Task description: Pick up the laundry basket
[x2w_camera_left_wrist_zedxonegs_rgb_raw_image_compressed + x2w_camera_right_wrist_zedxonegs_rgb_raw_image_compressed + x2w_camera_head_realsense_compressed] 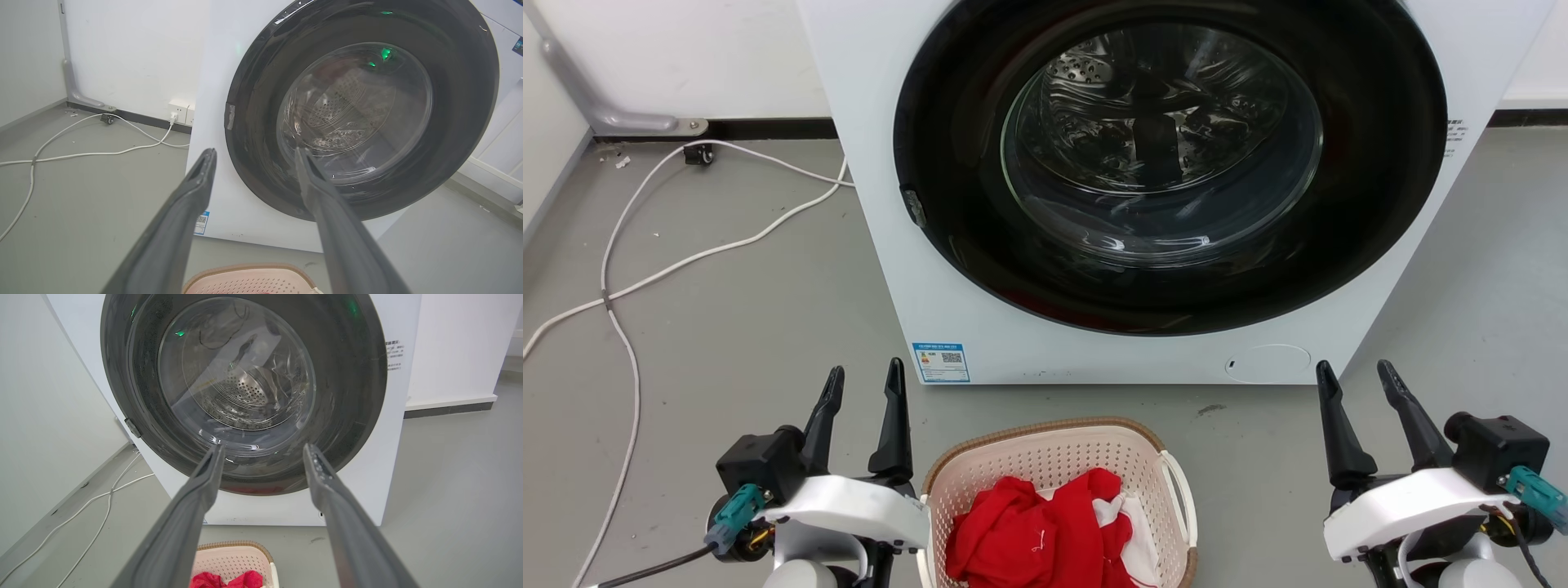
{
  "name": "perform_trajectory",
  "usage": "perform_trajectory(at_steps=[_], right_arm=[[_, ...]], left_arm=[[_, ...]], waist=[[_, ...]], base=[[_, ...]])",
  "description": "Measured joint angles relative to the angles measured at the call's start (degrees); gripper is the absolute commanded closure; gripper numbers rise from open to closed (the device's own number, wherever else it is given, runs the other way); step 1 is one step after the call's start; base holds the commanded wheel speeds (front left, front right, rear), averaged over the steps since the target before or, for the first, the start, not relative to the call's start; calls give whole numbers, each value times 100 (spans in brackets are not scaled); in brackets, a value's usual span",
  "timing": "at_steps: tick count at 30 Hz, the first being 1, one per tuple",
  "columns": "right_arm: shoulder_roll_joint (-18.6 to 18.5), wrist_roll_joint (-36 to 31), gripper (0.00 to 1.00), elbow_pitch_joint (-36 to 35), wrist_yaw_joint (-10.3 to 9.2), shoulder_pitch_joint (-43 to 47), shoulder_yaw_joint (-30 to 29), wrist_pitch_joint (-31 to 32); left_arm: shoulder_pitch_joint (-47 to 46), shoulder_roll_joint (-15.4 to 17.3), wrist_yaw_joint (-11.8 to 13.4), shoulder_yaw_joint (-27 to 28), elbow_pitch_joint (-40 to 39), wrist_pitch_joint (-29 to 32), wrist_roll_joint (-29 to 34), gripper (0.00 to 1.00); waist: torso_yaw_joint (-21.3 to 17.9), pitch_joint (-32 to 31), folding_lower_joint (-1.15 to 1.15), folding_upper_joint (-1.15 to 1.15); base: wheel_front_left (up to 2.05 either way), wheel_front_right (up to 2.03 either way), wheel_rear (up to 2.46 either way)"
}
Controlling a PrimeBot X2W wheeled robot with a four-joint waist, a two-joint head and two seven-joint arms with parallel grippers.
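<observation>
The laundry basket [1045,453], cream-white and perforated with a brown woven-look rim and a white side handle, sits on the grey floor at the bottom centre of the head view, holding red and white cloth. Its rim also peeks in at the bottom of the left wrist view [249,272] and the right wrist view [233,555]. My left gripper [864,382] hangs open to the basket's left, clear of it. My right gripper [1357,377] hangs open well to the basket's right. Both point towards the machine and hold nothing.
A white front-loading washing machine [980,327] with a dark round door stands just behind the basket. White cables [629,278] trail across the floor at the left towards a wall socket [179,111]. Bare grey floor lies on both sides of the machine.
</observation>
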Motion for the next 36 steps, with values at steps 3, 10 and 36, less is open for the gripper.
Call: perform_trajectory(at_steps=[3, 10, 36], right_arm=[[0, -163, 0, -20, 0, 8, 13, 7], [0, -541, 0, -56, 1, 16, 21, 24], [1, -1346, 0, -53, 9, 41, 59, -107]], left_arm=[[0, 0, 27, -4, 11, -44, 164, 0], [1, 0, 58, -14, 41, -123, 549, 0], [10, 2, 152, -71, 100, -399, 1630, 0]], waist=[[6, 6, 0, 0], [14, 10, 0, 0], [54, 29, 0, 0]], base=[[0, 0, 0], [0, 0, 0], [0, 0, 0]])
